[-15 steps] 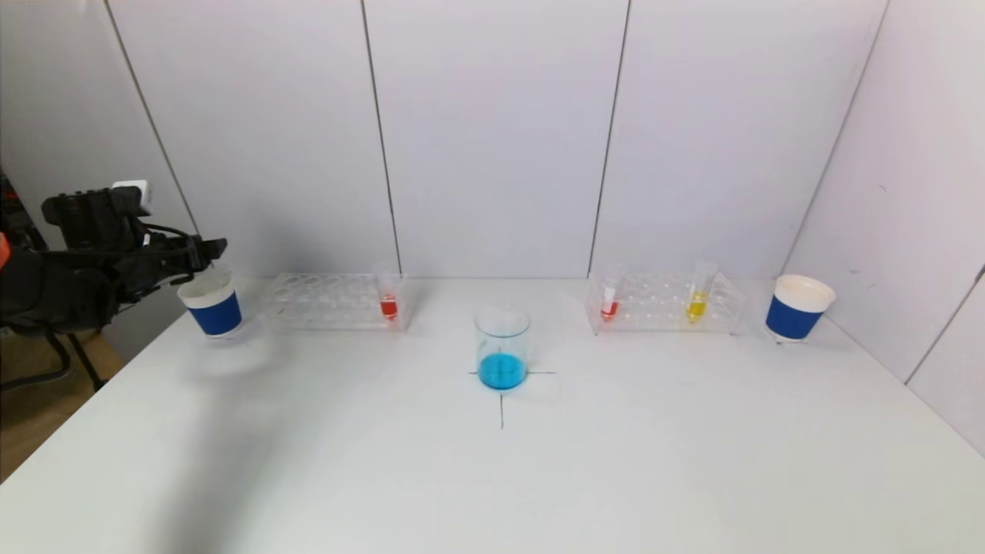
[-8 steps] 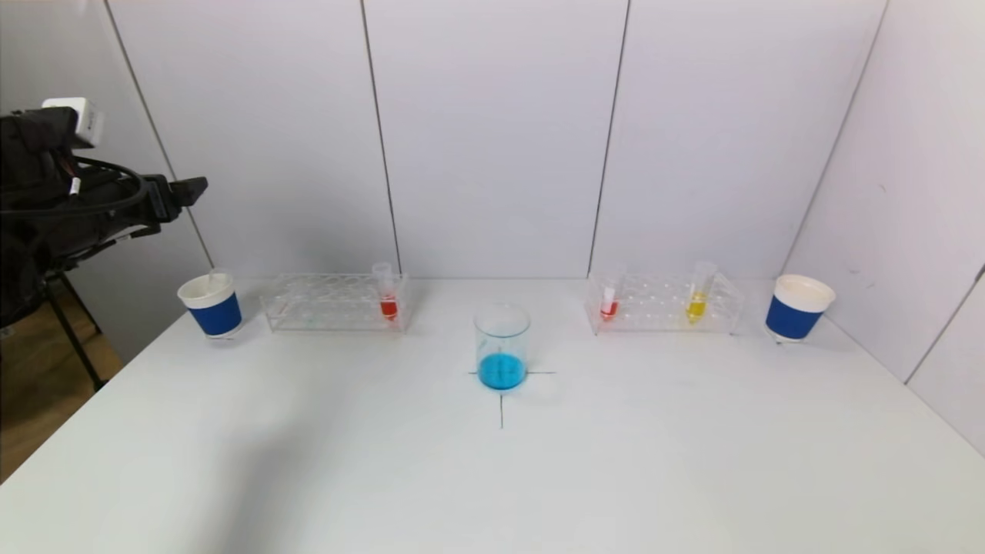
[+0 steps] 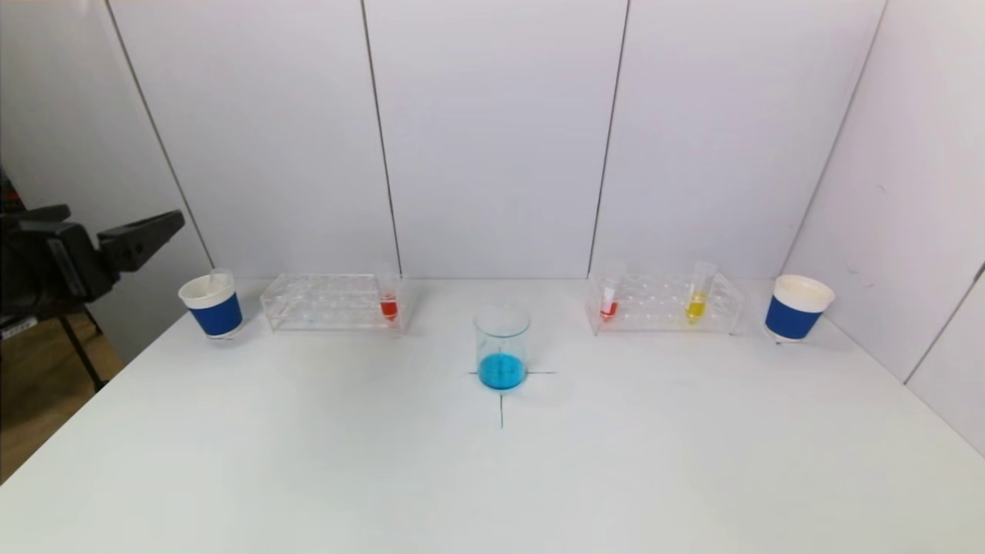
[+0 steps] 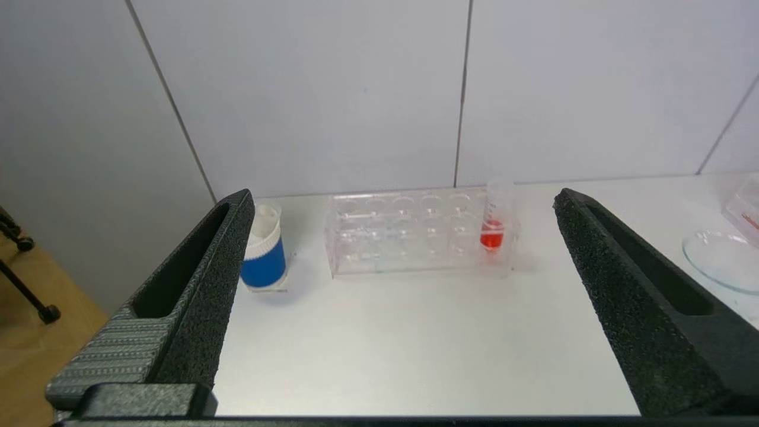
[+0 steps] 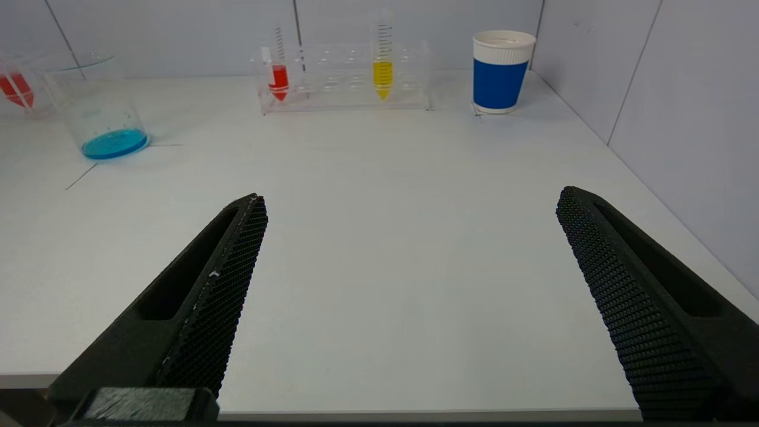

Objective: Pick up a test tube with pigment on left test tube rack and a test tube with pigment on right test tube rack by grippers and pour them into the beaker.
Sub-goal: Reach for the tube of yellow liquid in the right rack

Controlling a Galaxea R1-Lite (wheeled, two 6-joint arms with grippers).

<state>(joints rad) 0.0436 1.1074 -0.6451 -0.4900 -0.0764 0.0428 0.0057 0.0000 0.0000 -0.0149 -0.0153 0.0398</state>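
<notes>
A: Since a moment ago the left gripper (image 3: 142, 238) has risen and drawn back to hang off the table's left edge, near the left cup (image 3: 211, 305), and that cup now has a clear tube leaning in it

B: Fingers?

A: Spread wide, holding nothing. Same for the right gripper (image 5: 409, 284), low over the near table, well short of the right rack (image 3: 663, 303)

B: Where's the pigment?

A: One red tube (image 3: 388, 302) at the right end of the left rack (image 3: 332, 302); a red one (image 3: 609, 303) and a yellow tube (image 3: 697, 298) in the right rack. Beaker (image 3: 502, 346) sits between, blue liquid already in it

B: Risks?

A: Racks look light and clear, so a finger catching a wall could drag the whole thing. Pinch a tube off-centre and it may tilt and spill early. I'd also guess the left arm's swing could clip that cup
</notes>
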